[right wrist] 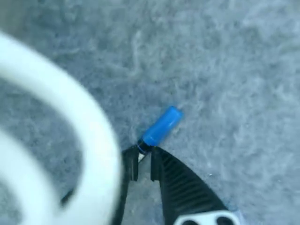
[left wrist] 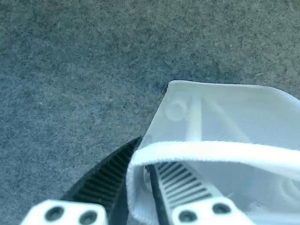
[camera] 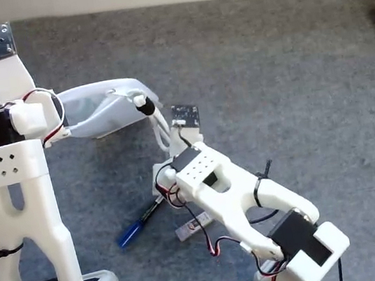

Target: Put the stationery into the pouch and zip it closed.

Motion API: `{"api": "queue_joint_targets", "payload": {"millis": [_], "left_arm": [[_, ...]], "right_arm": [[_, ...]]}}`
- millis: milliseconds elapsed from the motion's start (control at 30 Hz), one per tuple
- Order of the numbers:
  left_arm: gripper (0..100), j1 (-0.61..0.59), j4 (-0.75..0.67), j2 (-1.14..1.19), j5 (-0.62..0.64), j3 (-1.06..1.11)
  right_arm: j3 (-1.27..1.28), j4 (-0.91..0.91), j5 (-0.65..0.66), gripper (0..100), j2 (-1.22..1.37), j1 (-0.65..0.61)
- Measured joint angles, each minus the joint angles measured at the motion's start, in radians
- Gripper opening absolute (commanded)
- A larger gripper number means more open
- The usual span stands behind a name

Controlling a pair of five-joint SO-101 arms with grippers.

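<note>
The pouch's (camera: 108, 106) far end shows clear of the left arm, and a small pale item (camera: 190, 228) under the right arm is hard to make out. The left gripper (left wrist: 147, 164) reaches out raised above the carpet, its ribbed black jaws clamped on the translucent mesh pouch's white rim. The right gripper (right wrist: 143, 157) points down at the grey carpet (camera: 289, 62), its tips slightly apart over the blue-capped pen (right wrist: 161, 125).

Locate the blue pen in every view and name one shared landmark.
High view: blue pen lies lower centre on the grey carpet.
Left wrist view: looks at the pouch instead.
Right wrist view: its blue cap juts past the right pincer tips.
Shared landmark: grey carpet.
</note>
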Motion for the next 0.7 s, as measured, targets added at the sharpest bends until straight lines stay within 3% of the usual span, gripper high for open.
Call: {"api": "queue_joint_targets", "payload": {"millis": [700], "left_arm": [[1,0.000,0.000,0.000,0.000,0.000]], "right_arm": [[-0.005,-0.080,-0.051,14.9,0.021,0.043]]}}
